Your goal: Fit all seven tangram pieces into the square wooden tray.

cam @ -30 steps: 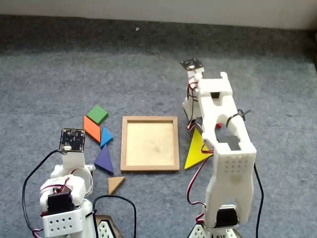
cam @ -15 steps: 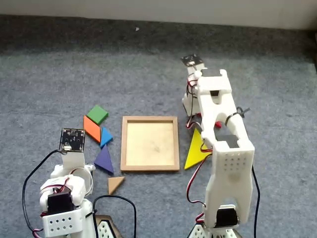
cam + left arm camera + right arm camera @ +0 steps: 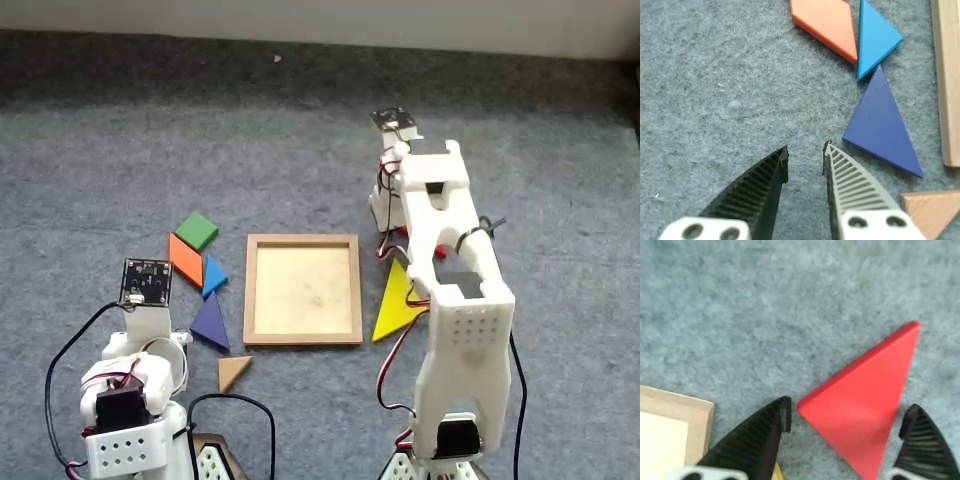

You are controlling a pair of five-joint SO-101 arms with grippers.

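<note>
Right hand straddles red triangle, apparently not touching.

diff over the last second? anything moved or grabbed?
The right arm shifted its wrist end slightly toward the far side of the table. The right gripper is open with a finger on either side of the red triangle; nothing was taken hold of or let go. The left arm, wooden tray, yellow triangle and the other pieces stayed put.
</note>
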